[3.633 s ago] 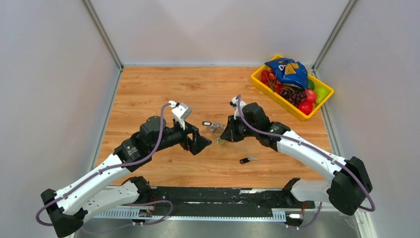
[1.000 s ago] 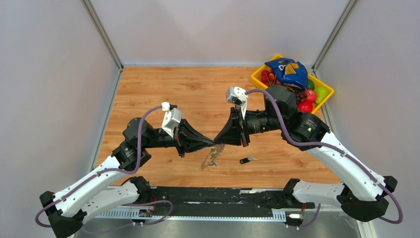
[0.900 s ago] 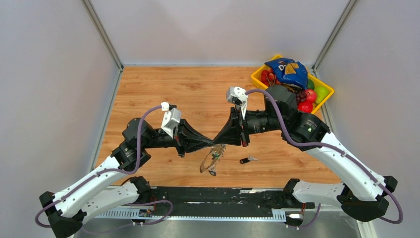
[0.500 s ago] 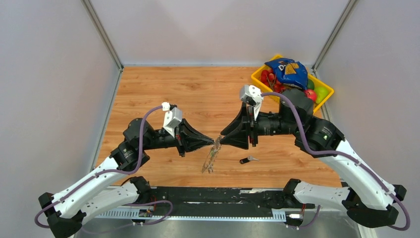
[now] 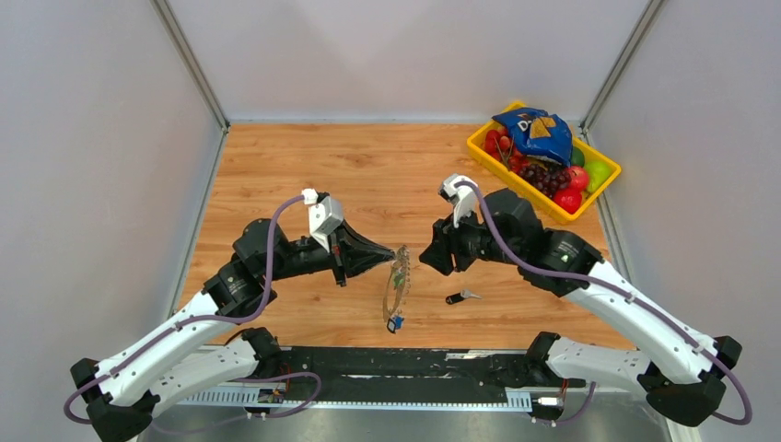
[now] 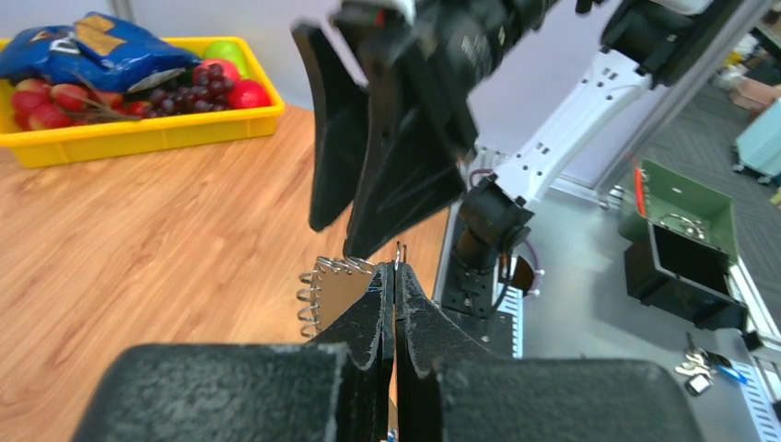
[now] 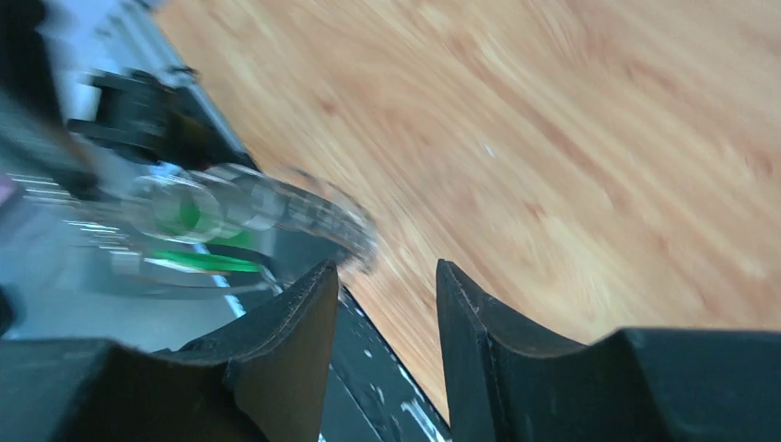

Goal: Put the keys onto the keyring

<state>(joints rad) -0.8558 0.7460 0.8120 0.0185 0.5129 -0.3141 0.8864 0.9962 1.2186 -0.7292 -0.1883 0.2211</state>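
My left gripper (image 5: pixel 397 250) is shut on the top of the keyring (image 5: pixel 398 284), a thin silver hoop that hangs below it above the table. A small key with a blue spot (image 5: pixel 395 322) dangles at the hoop's bottom. In the left wrist view the fingers (image 6: pixel 410 304) pinch the wire and its coiled edge (image 6: pixel 318 290) sticks out to the left. My right gripper (image 5: pixel 427 258) stands open just right of the hoop, holding nothing. Its wrist view shows the blurred keyring (image 7: pixel 304 216) with a green tag (image 7: pixel 189 214) beyond the left finger. One dark-headed key (image 5: pixel 461 296) lies on the table.
A yellow basket (image 5: pixel 483 145) with fruit and a blue bag sits at the back right corner, also seen in the left wrist view (image 6: pixel 138 129). The black rail of the arm bases (image 5: pixel 405 364) runs along the near edge. White walls close in the table.
My right gripper has opened, let go of the keyring and drawn back to the right and lower. The hoop now hangs from the left gripper alone, which has edged right.
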